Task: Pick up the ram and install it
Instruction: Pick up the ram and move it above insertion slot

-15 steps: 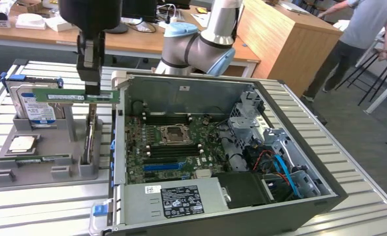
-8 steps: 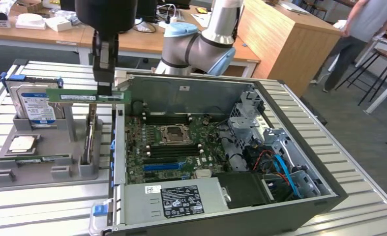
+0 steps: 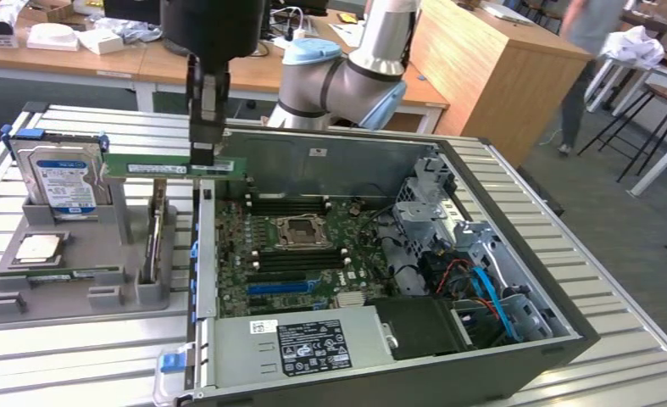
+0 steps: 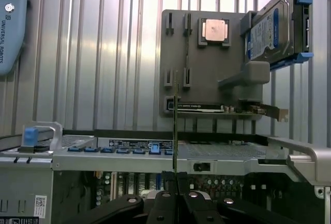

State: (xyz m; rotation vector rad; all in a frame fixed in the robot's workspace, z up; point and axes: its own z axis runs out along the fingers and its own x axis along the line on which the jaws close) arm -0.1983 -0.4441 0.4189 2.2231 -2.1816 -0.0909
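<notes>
Gripper: the arm's pincer is clamped on the top edge of the ram, gripping it nearer the end that points toward the case.
Ram: held aloft and level, straddling the grey holder and the left wall of the open computer case, on the exterior view's left. It hangs short of the motherboard, not seated.
Wrist view: the ram shows edge-on, a thin line running out from the gripper.
Holder: a hard drive stands at the far end, and a silver CPU chip lies flat nearer.
Setting: the case lies on a slatted table, its power supply at the near edge.
</notes>
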